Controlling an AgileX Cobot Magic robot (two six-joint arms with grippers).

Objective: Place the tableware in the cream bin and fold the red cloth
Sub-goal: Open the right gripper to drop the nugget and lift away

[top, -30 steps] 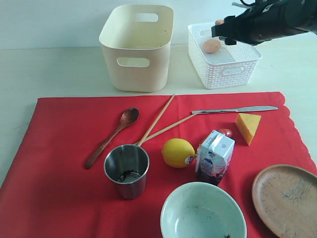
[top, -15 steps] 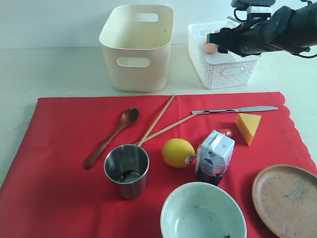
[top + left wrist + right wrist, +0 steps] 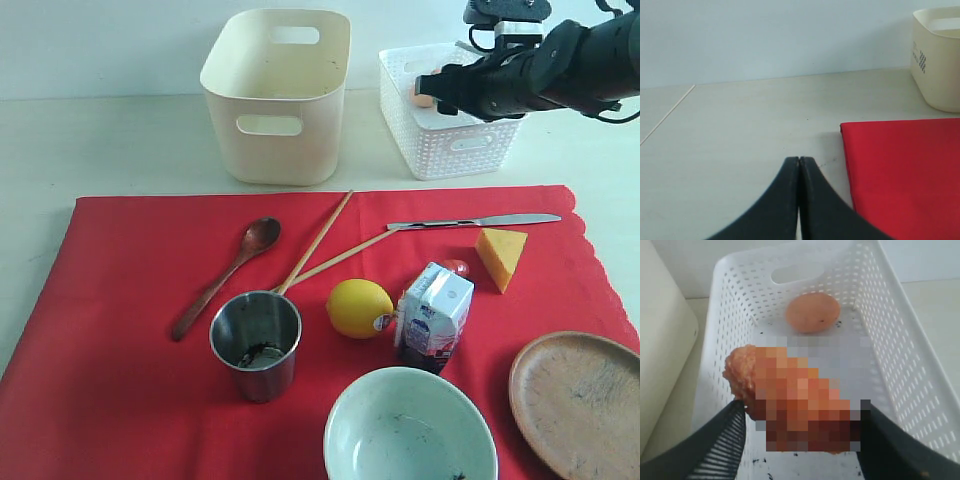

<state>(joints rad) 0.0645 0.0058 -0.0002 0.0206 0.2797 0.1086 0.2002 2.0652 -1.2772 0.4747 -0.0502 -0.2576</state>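
On the red cloth (image 3: 120,310) lie a dark wooden spoon (image 3: 225,275), crossed chopsticks (image 3: 315,243) and a silver knife (image 3: 475,221). A steel cup (image 3: 256,343), a pale bowl (image 3: 410,430) and a brown plate (image 3: 580,400) stand nearer the front. The cream bin (image 3: 275,100) stands behind the cloth. My right gripper (image 3: 802,407) hangs over the white lattice basket (image 3: 455,145), shut on a lumpy orange-brown food piece (image 3: 745,372). My left gripper (image 3: 799,161) is shut and holds nothing, well above bare table beside the cloth's corner (image 3: 900,170); the exterior view does not show it.
An egg (image 3: 812,313) lies in the white basket (image 3: 890,340). A lemon (image 3: 359,307), a small milk carton (image 3: 433,315), a cheese wedge (image 3: 500,255) and a small red item (image 3: 456,267) sit on the cloth among the tableware. The bin's wall (image 3: 940,65) shows in the left wrist view.
My right arm has dropped lower and slightly left over the white basket, still carrying the orange-brown piece. Everything on the cloth stays put.
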